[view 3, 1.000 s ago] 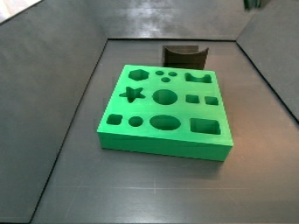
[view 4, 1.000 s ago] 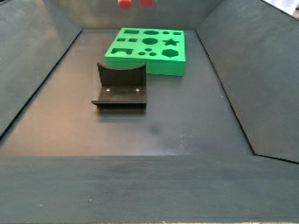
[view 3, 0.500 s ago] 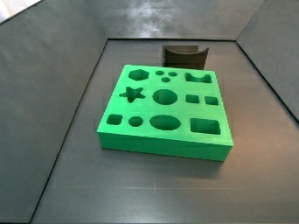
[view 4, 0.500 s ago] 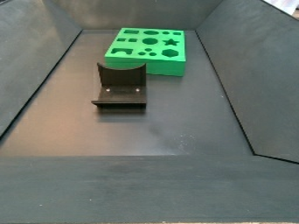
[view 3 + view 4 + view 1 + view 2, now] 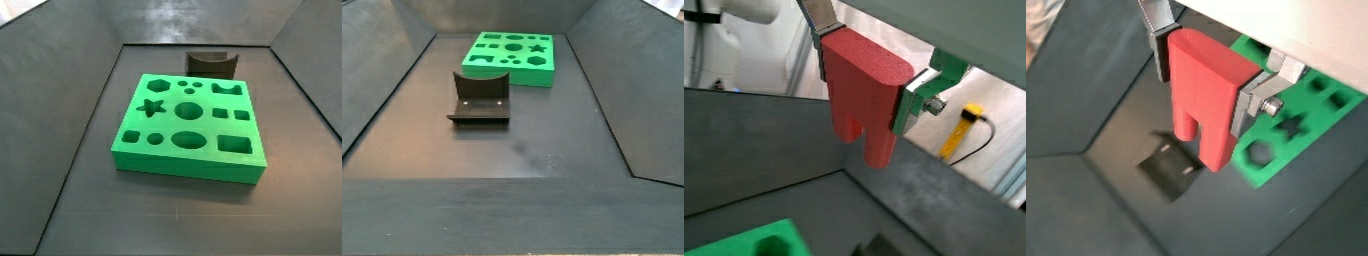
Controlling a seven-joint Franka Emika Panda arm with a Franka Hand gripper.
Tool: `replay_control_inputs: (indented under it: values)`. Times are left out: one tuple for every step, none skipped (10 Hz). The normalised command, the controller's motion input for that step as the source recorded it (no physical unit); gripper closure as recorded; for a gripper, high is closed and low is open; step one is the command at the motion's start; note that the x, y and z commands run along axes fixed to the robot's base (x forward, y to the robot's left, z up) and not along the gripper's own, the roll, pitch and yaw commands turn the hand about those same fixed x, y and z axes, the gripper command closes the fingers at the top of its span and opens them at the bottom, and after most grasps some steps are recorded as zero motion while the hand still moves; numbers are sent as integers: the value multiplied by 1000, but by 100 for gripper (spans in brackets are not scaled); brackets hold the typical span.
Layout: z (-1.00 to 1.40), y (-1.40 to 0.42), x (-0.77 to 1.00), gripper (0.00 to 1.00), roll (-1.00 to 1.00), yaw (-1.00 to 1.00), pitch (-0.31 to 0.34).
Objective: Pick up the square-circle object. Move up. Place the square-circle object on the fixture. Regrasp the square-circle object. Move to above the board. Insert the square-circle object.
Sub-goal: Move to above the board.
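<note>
The red square-circle object (image 5: 862, 75) hangs high in the air, prongs pointing down, seen in both wrist views (image 5: 1207, 95). My gripper (image 5: 867, 88) is shut on its squarish body, one silver finger (image 5: 1160, 55) on each flank. Far below lie the green board (image 5: 1280, 140) and the dark fixture (image 5: 1166, 170) on the floor. Both side views show the board (image 5: 187, 165) and the scooped fixture (image 5: 210, 63) next to it, but neither the gripper nor the peg. Nothing sits on the fixture (image 5: 480, 95) or in the holes of the board (image 5: 509, 78).
The grey floor (image 5: 529, 150) is ringed by sloping dark walls (image 5: 54, 90). A yellow item (image 5: 962, 135) shows outside the enclosure in a wrist view.
A second ago bits of the red peg and gripper showed at the top edge of the side views; they have risen out of view. Board and fixture are unmoved.
</note>
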Motion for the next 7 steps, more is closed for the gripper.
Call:
replay_control_inputs:
  values:
    - [39, -780, -537, 100, -1000, -52, -71]
    - [14, -382, -300, 100, -1000, -57, -69]
    - [6, -192, -176, 100, -1000, -63, -63]
    - [5, -47, -98, 100, -1000, -63, -61]
    - [-4, -27, -80, 100, -1000, -66, -65]
    - [2, -5, -68, 100, -1000, -65, -71]
    - [-2, 9, -55, 100, -1000, -66, -74]
